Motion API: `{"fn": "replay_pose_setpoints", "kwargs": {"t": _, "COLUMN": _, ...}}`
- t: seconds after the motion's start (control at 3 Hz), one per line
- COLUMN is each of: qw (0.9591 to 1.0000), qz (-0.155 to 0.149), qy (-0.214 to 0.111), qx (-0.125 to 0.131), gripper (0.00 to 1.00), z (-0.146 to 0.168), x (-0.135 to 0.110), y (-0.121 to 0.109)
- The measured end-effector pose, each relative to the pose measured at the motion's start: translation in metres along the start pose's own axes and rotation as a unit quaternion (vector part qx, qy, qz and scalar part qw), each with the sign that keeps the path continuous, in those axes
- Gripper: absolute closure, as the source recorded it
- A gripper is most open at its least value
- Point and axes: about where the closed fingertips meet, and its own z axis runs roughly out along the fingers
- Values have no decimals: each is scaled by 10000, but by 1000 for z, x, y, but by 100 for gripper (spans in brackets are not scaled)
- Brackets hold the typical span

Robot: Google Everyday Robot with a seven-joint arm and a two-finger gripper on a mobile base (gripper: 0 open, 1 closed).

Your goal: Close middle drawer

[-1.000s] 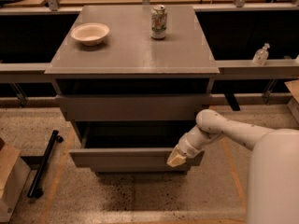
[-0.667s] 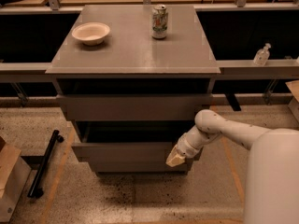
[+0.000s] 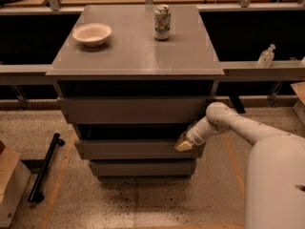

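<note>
The middle drawer [image 3: 128,149] sits second of three grey fronts on the grey cabinet [image 3: 136,61], below the taller top front [image 3: 133,109] and above the narrower lowest front [image 3: 140,167]. It stands slightly forward of the lowest one, with a dark gap showing above its upper edge. The gripper [image 3: 183,144] rests against the drawer's right end, its tan tip touching the front's upper edge. Whether it is open or closed I cannot tell. The white arm [image 3: 233,124] reaches in from the right. On the cabinet top stand a pale bowl [image 3: 92,34] at the left and a soda can [image 3: 162,22] near the back, well apart.
</note>
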Motion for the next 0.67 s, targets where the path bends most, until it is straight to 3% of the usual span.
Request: {"fn": "replay_pose_setpoints", "kwargs": {"t": 0.67, "qw": 10000, "qz": 0, "qy": -1, "qx": -26, "gripper": 36, "z": 3, "x": 1, "y": 3}}
